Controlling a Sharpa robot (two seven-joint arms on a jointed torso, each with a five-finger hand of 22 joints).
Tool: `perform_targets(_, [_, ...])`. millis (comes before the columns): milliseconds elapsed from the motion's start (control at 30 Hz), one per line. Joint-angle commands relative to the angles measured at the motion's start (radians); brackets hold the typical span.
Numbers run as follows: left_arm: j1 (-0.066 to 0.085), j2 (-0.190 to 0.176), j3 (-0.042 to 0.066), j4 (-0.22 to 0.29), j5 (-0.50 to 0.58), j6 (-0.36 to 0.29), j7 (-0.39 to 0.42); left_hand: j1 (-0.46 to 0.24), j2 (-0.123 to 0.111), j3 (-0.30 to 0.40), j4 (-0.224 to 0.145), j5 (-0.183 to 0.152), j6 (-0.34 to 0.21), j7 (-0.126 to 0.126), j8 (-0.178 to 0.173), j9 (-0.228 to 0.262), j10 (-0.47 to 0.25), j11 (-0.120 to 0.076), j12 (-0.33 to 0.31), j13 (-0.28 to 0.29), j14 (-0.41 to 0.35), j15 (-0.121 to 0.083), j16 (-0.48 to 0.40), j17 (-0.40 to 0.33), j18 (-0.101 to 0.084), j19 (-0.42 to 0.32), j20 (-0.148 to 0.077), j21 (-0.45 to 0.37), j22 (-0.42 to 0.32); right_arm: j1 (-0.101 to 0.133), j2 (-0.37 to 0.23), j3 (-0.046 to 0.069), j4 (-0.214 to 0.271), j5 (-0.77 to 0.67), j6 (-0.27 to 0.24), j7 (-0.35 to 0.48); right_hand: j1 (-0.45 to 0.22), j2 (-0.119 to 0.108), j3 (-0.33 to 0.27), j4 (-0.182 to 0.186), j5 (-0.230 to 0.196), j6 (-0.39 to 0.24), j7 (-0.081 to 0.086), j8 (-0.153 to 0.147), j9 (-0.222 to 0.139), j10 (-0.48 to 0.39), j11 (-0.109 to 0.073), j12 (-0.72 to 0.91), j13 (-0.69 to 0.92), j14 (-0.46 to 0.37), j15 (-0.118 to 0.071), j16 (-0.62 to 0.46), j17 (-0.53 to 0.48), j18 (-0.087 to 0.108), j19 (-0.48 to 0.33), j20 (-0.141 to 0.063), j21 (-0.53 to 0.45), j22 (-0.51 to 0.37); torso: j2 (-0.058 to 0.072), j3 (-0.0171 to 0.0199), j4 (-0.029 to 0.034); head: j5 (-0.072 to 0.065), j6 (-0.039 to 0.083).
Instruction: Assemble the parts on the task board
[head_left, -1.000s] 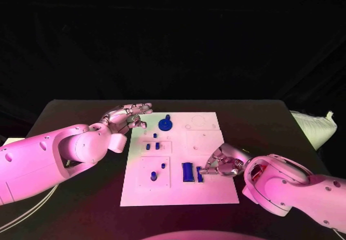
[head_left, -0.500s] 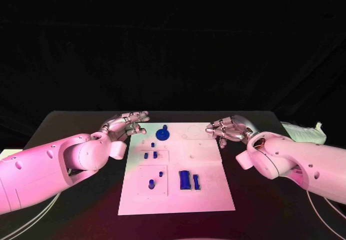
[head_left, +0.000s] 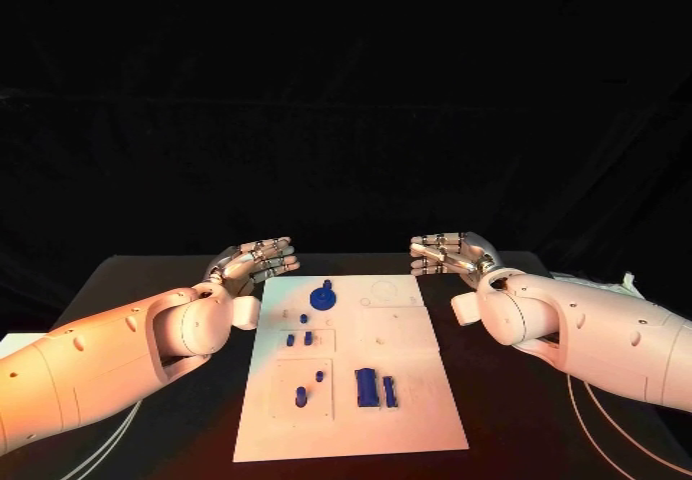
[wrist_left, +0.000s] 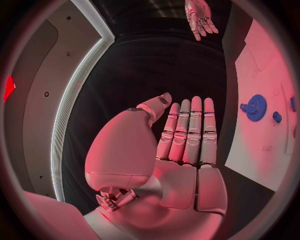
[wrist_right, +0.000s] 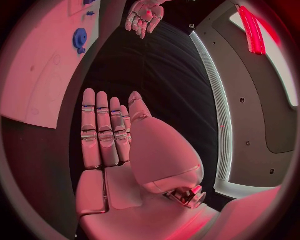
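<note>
Beside the task board (head_left: 404, 400), two empty hands.

We see the white task board (head_left: 361, 380) lying flat in the middle of the black table (head_left: 144, 275), long side running away from the robot. At its far end sits a blue gear-like round part (head_left: 323, 297); nearer, small blue pegs (head_left: 297, 339) stand left of centre, and two blue bars (head_left: 375, 388) lie side by side toward the near end.
</note>
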Motion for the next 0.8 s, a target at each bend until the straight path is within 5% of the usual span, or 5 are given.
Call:
perform_targets(33, [0.000,-0.004,0.001,0.007,-0.004,-0.003,-0.002,-0.416,0.035,-0.146,0.033,-0.038,-0.326,-0.060,-0.100,-0.063,-0.343,-0.047,-0.051,-0.058,-0.312,-0.036,-0.117,-0.043,-0.049,-0.277,-0.070,-0.052,-0.141,-0.001,-0.004,-0.001,0.013,-0.003,-0.010,-0.002,-0.487,-0.091,0.050,-0.080,-0.045,-0.316,-0.055,-0.061,-0.045,-0.367,-0.037,-0.063,-0.044,-0.382,-0.071,-0.036,-0.070,-0.051,-0.357,-0.057,-0.045,-0.091,0.000,0.0006,-0.0006,0.001,0.001])
perform_targets(367, [-0.023,-0.017,0.016,0.089,-0.074,-0.170,0.037,-0.709,0.107,-0.249,0.033,-0.127,-0.555,-0.103,-0.100,-0.063,-0.584,-0.146,-0.087,-0.058,-0.531,-0.111,-0.198,-0.131,-0.071,-0.471,-0.119,-0.089,-0.239,-0.006,0.006,-0.019,0.127,0.092,-0.177,0.101,-0.828,-0.091,0.154,-0.080,-0.137,-0.537,-0.093,-0.061,-0.137,-0.623,-0.115,-0.063,-0.131,-0.650,-0.071,-0.111,-0.119,-0.079,-0.608,-0.097,-0.137,-0.154,-0.034,0.0366,0.0000,0.041,0.065])
perform_targets(467, [-0.033,-0.023,0.022,0.125,-0.105,-0.242,0.054,-0.761,0.107,-0.267,0.033,-0.127,-0.595,-0.110,-0.100,-0.063,-0.627,-0.146,-0.158,-0.058,-0.571,-0.111,-0.212,-0.131,-0.081,-0.506,-0.128,-0.160,-0.257,-0.008,0.009,-0.026,0.169,0.127,-0.238,0.139,-0.890,-0.091,0.154,-0.080,-0.137,-0.578,-0.168,-0.061,-0.137,-0.670,-0.115,-0.063,-0.131,-0.699,-0.071,-0.111,-0.127,-0.083,-0.654,-0.105,-0.137,-0.165,-0.038,0.0411,0.0001,0.046,0.073])
perform_targets(767, [-0.065,-0.042,0.044,0.242,-0.204,-0.478,0.109,-0.928,0.107,-0.326,0.033,-0.127,-0.728,-0.187,-0.100,-0.063,-0.766,-0.146,-0.158,-0.058,-0.697,-0.111,-0.258,-0.131,-0.093,-0.616,-0.218,-0.160,-0.313,-0.012,0.016,-0.039,0.250,0.195,-0.357,0.212,-1.085,-0.091,0.154,-0.080,-0.137,-0.705,-0.168,-0.061,-0.137,-0.818,-0.115,-0.063,-0.131,-0.853,-0.071,-0.111,-0.214,-0.170,-0.798,-0.176,-0.137,-0.201,-0.039,0.0421,0.0001,0.047,0.075])
perform_targets(800, [-0.067,-0.044,0.045,0.249,-0.210,-0.492,0.113,-0.942,0.107,-0.331,0.033,-0.127,-0.739,-0.187,-0.100,-0.063,-0.777,-0.146,-0.158,-0.058,-0.707,-0.111,-0.262,-0.131,-0.163,-0.626,-0.218,-0.160,-0.318,-0.012,0.016,-0.039,0.251,0.196,-0.359,0.213,-1.102,-0.091,0.154,-0.080,-0.137,-0.716,-0.168,-0.061,-0.137,-0.831,-0.115,-0.063,-0.131,-0.867,-0.071,-0.111,-0.214,-0.170,-0.811,-0.176,-0.137,-0.204,-0.039,0.0421,0.0001,0.047,0.075])
